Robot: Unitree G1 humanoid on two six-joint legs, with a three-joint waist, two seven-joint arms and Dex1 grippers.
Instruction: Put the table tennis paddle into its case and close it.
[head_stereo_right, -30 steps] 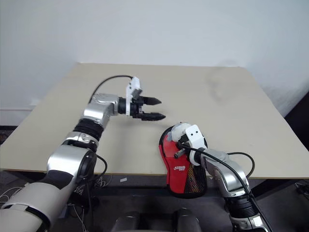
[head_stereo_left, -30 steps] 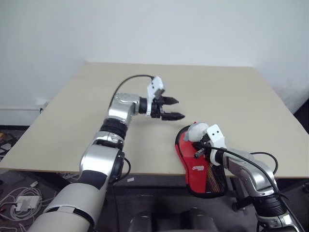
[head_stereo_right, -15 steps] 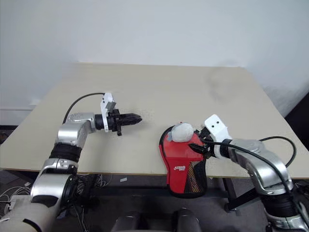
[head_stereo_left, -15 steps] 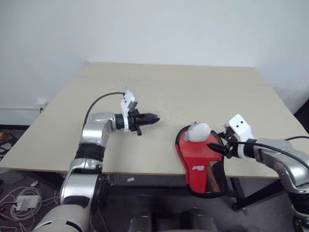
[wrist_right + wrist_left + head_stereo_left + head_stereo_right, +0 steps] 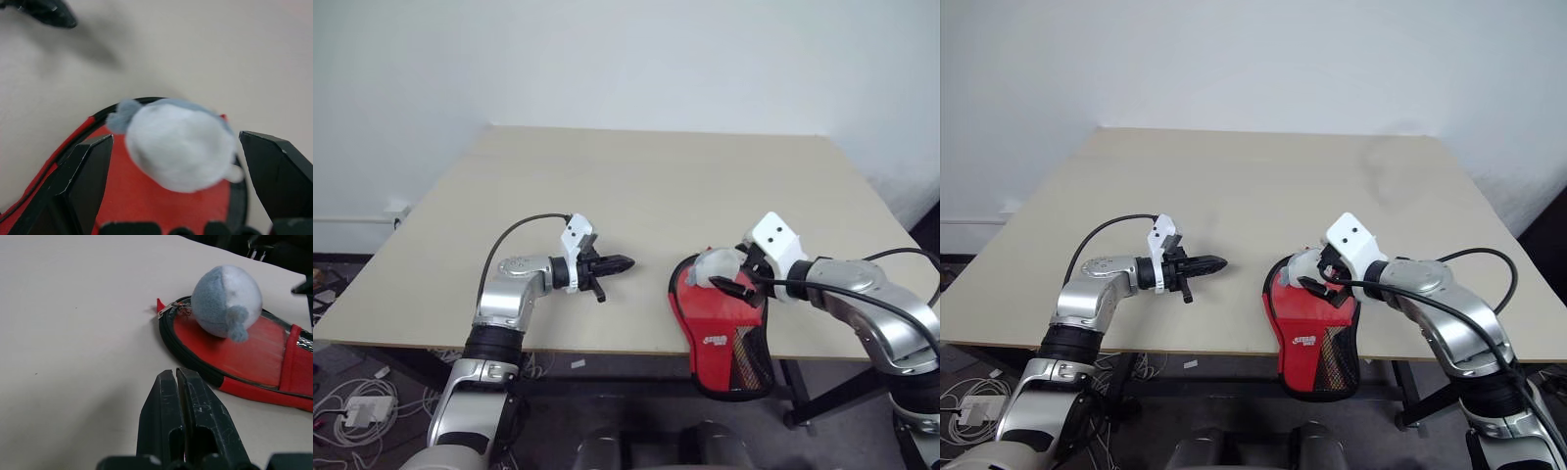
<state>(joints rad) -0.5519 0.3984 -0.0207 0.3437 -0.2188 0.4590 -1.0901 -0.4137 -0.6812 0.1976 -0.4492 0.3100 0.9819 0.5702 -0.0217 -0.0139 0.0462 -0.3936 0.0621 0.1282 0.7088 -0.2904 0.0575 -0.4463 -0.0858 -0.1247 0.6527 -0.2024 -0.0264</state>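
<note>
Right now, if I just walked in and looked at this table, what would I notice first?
Probably the bright red, paddle-shaped fabric case with black trim, lying at the near edge of the beige wooden table with its narrow end hanging over. A fluffy grey-and-white plush ball sits on its round end. The right end effector hovers open around the ball, while the left end effector is shut, pointing toward it from a short way off.

Head cameras overlook the table (image 5: 636,186); wrist cameras sit close.

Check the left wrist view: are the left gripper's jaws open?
No, the left gripper has its jaws pressed together, empty, short of the case.
</note>
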